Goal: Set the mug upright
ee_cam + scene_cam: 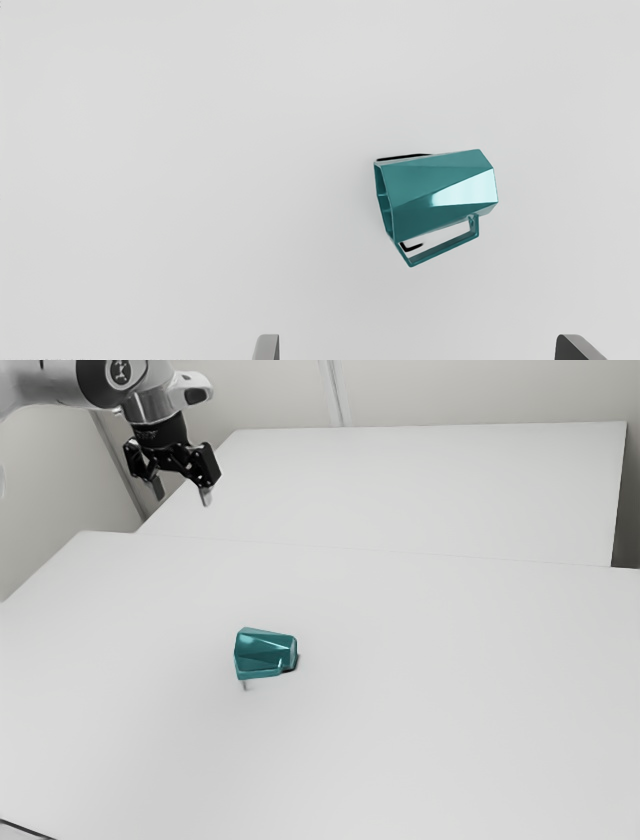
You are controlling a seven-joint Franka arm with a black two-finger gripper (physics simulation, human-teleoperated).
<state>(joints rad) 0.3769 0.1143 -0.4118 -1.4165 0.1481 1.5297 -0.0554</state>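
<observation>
Bring the gripper (182,494), jaws wide apart and empty, down over the mug (437,195) on its side on the table (430,720), pinch squarely across the body (well clear of the handle (445,250)), then turn mouth-up before lowering softly. Mouth (384,202) toward the exterior view's left, base opposite; long axis flat, roughly crosswise in that view.

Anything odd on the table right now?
Yes: the teal mug lies on its side on the table, its open mouth facing sideways instead of up. In the wrist view I see no crack or spill. The gripper hangs open, clear of it.
</observation>
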